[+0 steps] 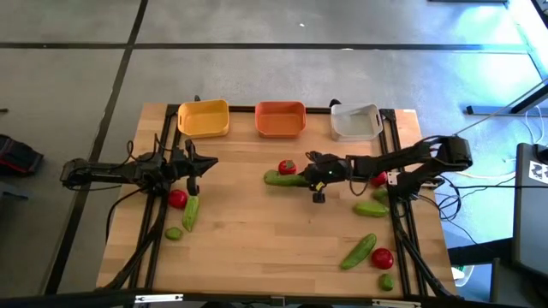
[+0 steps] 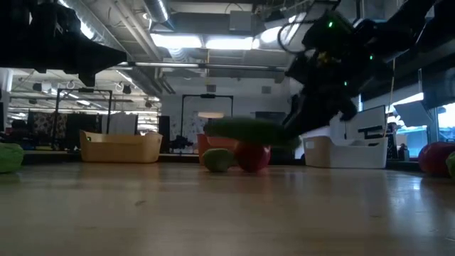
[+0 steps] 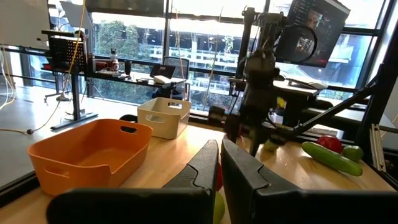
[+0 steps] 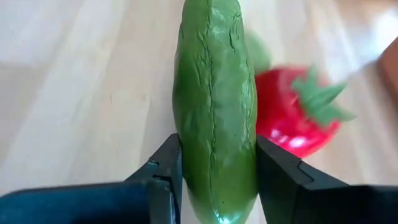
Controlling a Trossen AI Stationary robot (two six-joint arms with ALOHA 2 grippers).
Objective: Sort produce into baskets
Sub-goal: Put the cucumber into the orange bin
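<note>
My right gripper (image 4: 214, 180) pinches a cucumber (image 4: 214, 99) mid-table, short of the orange basket (image 1: 280, 119). The grip sits near one end, so it may pivot and knock the tomato (image 4: 295, 115) beside it. My left gripper (image 3: 219, 180) waits, pressed together.

I have the right gripper (image 1: 301, 178) mid-table with the long green toy cucumber (image 4: 216, 112) between its fingers, the round red toy tomato (image 4: 292, 115) just beyond it, the three rounded plastic baskets (image 1: 280, 119) farther behind, and the left gripper (image 1: 211, 162) well off to its left.
</note>
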